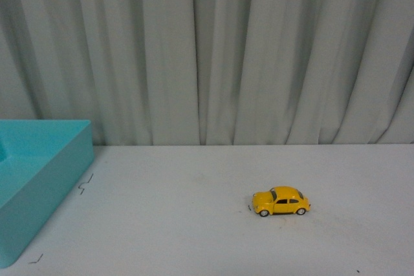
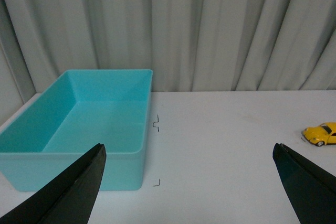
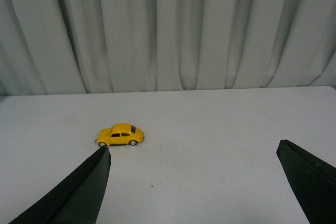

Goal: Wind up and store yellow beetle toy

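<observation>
Finds the yellow beetle toy (image 1: 281,202) standing on its wheels on the white table (image 1: 162,237), right of centre in the front view and well apart from the turquoise box (image 1: 52,192) at the left edge. Lays its long axis left to right across the scene, broadside to the robot, nose apparently to the left. Shows neither arm in the front view. Catches both grippers only through the wrist cameras: the left gripper (image 2: 189,146) with jaws spread wide and nothing between them, the right gripper (image 3: 193,145) likewise wide apart and empty. Puts the toy ahead of the right gripper, farther out over the table and off its centre line, just past one dark fingertip (image 3: 101,161). Puts it for the left gripper only at the picture's edge, partly cut off, well away across bare table. Makes the right arm the nearer one, by judgement. Calls, most likely, for a reach forward with the jaws closing across the narrow body, near side to far side, not along its length. Gives in the left wrist view what the right one lacks: the box's open interior, seemingly empty, and small black corner marks (image 2: 156,123) beside its right wall. Gives in the right wrist view the toy's windows and wheels more plainly, but no box. Backs everything with a pale pleated curtain (image 1: 207,50).
</observation>
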Robot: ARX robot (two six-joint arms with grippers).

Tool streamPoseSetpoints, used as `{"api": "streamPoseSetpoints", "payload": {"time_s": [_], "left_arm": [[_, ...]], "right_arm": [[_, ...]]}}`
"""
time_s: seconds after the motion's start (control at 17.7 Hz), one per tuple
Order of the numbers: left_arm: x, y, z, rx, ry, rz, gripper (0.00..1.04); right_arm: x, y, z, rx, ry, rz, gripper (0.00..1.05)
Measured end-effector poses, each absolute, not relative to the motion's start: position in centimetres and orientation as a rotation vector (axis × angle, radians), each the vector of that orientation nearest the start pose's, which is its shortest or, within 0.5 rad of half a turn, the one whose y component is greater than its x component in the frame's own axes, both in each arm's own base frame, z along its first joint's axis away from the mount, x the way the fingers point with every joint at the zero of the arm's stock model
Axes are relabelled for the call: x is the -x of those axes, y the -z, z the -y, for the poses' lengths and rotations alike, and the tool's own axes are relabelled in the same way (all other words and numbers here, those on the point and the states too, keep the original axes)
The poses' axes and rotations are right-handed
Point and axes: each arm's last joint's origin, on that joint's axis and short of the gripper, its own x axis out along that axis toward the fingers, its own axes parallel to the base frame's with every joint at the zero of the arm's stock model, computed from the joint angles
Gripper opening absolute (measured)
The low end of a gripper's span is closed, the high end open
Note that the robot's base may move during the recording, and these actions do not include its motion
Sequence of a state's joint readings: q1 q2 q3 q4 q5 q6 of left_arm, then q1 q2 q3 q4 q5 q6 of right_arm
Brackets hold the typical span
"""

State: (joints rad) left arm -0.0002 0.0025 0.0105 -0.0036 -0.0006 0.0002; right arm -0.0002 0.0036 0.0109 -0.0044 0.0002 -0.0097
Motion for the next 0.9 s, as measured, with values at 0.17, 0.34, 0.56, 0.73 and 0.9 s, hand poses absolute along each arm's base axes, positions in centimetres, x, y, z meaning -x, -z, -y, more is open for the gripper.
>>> {"api": "streamPoseSetpoints", "payload": {"time_s": [0.17, 0.34, 0.56, 0.73, 0.9], "left_arm": [[-9.72, -16.66, 0.00, 0.000, 0.000, 0.005, 0.98], [-9.72, -16.67, 0.00, 0.000, -0.001, 0.006, 0.98], [-9.72, -16.63, 0.00, 0.000, 0.000, 0.002, 0.98], [-9.72, -16.65, 0.00, 0.000, 0.000, 0.004, 0.98], [-9.72, -16.65, 0.00, 0.000, 0.000, 0.004, 0.98]], "right_arm": [[-9.73, -16.66, 0.00, 0.010, 0.000, 0.004, 0.98], [-9.72, -16.66, 0.00, 0.010, 0.000, 0.004, 0.98], [-9.73, -16.63, 0.00, 0.010, 0.000, 0.001, 0.98], [-9.73, -16.65, 0.00, 0.010, 0.001, 0.003, 0.98], [-9.73, -16.65, 0.00, 0.010, 0.000, 0.003, 0.98]]}}
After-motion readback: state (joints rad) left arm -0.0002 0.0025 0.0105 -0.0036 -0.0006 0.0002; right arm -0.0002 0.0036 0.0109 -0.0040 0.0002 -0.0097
